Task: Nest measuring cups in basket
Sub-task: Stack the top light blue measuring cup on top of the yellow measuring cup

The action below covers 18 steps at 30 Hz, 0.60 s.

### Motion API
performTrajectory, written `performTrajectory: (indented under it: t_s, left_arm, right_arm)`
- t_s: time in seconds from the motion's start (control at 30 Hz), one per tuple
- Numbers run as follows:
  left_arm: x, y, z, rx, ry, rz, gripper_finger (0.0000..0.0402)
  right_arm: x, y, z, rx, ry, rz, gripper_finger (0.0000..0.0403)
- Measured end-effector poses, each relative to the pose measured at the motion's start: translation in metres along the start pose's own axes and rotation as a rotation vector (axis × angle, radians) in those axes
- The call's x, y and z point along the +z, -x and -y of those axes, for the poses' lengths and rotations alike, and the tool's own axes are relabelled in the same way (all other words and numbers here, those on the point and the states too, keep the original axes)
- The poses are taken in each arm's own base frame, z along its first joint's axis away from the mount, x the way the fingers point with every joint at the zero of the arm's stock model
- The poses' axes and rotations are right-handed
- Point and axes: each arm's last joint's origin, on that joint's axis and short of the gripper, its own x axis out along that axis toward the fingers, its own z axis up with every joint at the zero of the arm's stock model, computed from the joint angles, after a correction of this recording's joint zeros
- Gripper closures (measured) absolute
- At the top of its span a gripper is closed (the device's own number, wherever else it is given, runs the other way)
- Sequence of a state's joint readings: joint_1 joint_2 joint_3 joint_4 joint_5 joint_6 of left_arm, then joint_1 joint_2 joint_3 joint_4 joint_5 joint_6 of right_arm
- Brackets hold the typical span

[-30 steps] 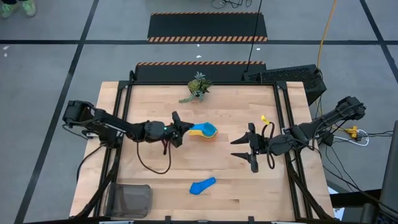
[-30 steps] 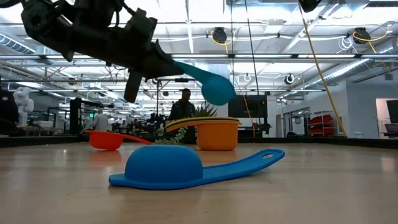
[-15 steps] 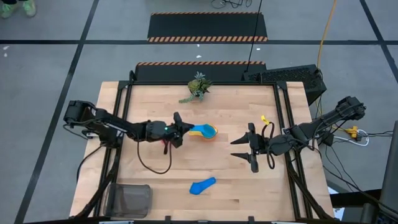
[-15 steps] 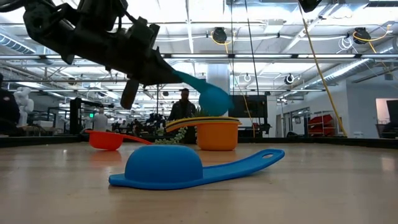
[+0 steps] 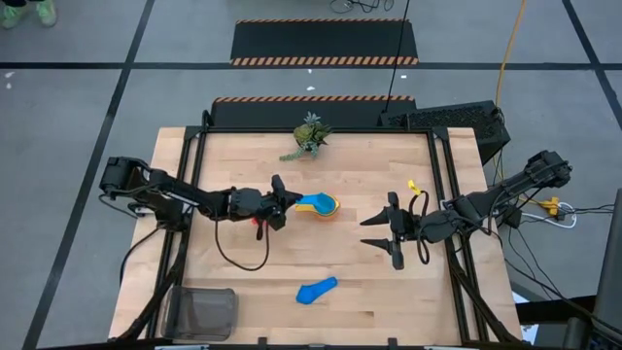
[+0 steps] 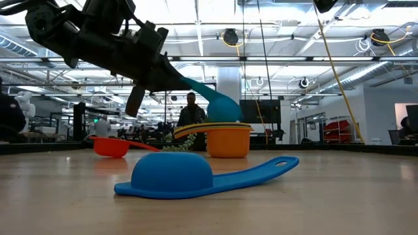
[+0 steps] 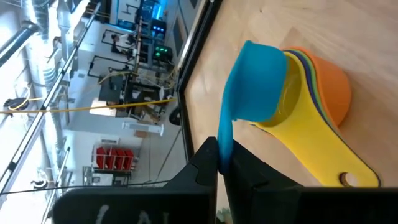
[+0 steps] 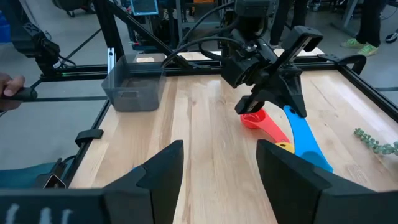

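Mid-desk, left pincer (image 5: 283,201) is clamped on the handle of a light blue cup (image 7: 255,84), bowl hovering just above the nested stack (image 5: 324,205) w/ yellow and orange cups; handle axis runs from pincer toward stack. Red cup (image 6: 111,146) lies by the left arm, blue cup (image 5: 317,290) nearer front. Basket (image 5: 201,311) sits at front-left corner, well apart. Right pincer (image 5: 381,231) waits, fingers apart, holding nothing.

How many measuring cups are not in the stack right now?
3. Light blue cup held by the left claw above the stack; red cup on the table beside that claw; blue cup upside down near the front edge. Others may be hidden.
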<state>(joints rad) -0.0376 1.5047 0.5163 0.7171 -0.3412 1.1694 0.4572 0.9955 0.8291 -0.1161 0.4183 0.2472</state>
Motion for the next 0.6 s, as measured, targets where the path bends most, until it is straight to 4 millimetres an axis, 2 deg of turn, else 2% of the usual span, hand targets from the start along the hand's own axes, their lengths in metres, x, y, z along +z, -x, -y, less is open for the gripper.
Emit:
performTrajectory:
  t_s: [0.6]
  left_arm:
    - [0.002, 0.0, -0.0034, 0.028, 0.042, 0.034, 0.0384]
  right_arm:
    - [0.0, 0.0, 0.0, 0.0, 0.001, 0.0, 0.0206]
